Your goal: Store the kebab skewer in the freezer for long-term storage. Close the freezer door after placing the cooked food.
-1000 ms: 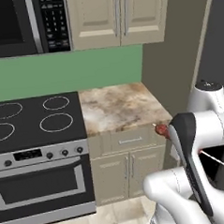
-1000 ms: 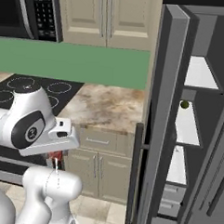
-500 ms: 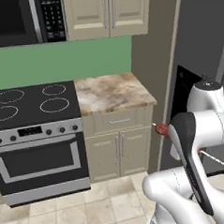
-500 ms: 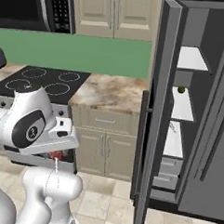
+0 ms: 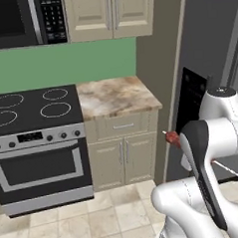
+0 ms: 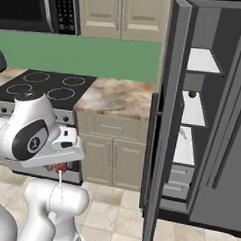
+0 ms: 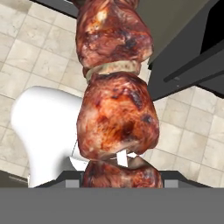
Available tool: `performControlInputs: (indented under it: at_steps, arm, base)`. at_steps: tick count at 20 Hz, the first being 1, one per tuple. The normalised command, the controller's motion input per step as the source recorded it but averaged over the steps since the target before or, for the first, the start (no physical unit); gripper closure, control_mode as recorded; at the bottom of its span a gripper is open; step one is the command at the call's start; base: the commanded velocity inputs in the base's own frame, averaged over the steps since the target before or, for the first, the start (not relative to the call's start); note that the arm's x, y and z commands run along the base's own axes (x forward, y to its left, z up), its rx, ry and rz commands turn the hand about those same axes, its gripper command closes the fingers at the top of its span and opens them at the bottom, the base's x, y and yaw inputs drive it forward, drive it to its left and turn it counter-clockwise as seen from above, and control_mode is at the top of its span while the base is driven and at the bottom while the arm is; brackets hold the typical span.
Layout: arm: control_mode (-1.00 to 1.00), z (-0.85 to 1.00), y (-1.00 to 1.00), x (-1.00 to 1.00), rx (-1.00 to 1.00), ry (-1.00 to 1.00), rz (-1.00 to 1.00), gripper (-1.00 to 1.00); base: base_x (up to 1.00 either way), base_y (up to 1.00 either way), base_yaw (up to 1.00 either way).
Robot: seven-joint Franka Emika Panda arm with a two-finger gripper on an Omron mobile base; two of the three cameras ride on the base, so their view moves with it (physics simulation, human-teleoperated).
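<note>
One kebab skewer (image 7: 114,94), one stove (image 5: 36,141) with four burners, one microwave (image 5: 20,20), one open freezer (image 6: 195,116), and one small green item (image 6: 192,94).

I'm in a home kitchen: black stove (image 5: 33,109) with oven below, microwave (image 5: 20,20) overhead, beige cabinets (image 5: 109,12) on a green wall, marble-look counter (image 5: 114,95), tile floor (image 5: 97,217). Tall grey fridge (image 6: 212,122) on my right, its door (image 6: 162,124) open on white shelves (image 6: 193,109).
</note>
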Motion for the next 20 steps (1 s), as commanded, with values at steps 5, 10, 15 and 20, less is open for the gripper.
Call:
performControlInputs:
  at_steps: [5,10,15,20]
  arm:
    - [1.0,0.0,0.0,0.0,0.0,0.0,0.0,1.0]
    - [1.0,0.0,0.0,0.0,0.0,0.0,0.0,1.0]
    - [1.0,0.0,0.0,0.0,0.0,0.0,0.0,1.0]
    - [1.0,0.0,0.0,0.0,0.0,0.0,0.0,1.0]
  base:
    - [-0.02,-1.0,0.06]
    - [0.02,-0.78,0.36]
    - [0.22,0.04,0.14]
    - [-0.27,0.03,-0.41]
